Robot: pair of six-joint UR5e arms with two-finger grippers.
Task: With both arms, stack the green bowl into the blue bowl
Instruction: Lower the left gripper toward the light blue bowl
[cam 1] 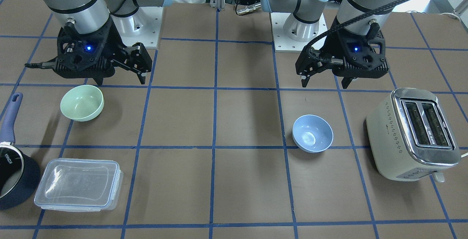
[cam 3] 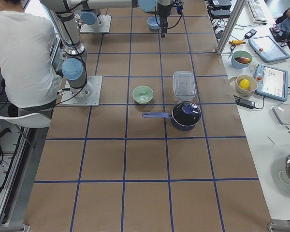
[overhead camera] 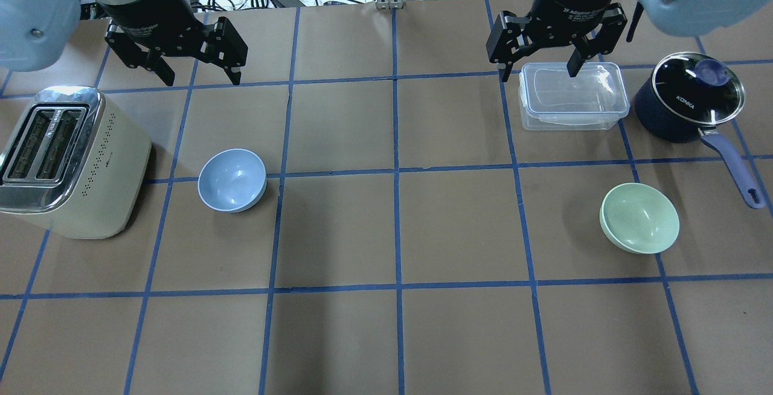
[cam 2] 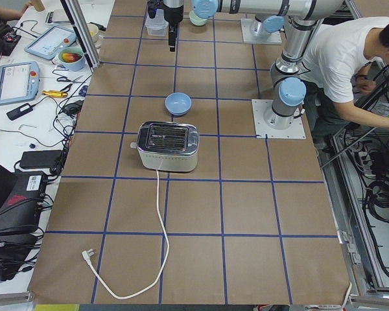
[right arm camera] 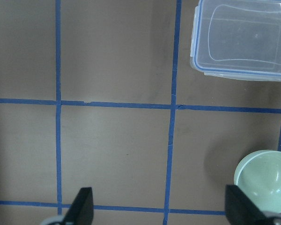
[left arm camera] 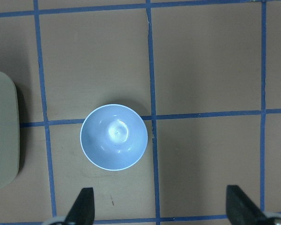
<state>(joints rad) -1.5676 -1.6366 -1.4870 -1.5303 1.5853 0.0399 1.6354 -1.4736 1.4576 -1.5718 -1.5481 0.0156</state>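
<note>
The pale green bowl (cam 1: 82,102) sits upright and empty on the table on my right side (overhead camera: 639,218); its rim shows at the lower right of the right wrist view (right arm camera: 267,180). The pale blue bowl (cam 1: 312,133) sits upright and empty on my left side (overhead camera: 232,179), below the centre of the left wrist view (left arm camera: 114,136). My left gripper (overhead camera: 200,78) (left arm camera: 161,208) is open and empty, raised above the table beyond the blue bowl. My right gripper (overhead camera: 537,70) (right arm camera: 160,208) is open and empty, raised well apart from the green bowl.
A cream toaster (overhead camera: 66,159) stands left of the blue bowl. A clear lidded container (overhead camera: 572,96) and a dark navy saucepan (overhead camera: 688,99) with a glass lid and long handle stand beyond the green bowl. The brown table has blue grid tape.
</note>
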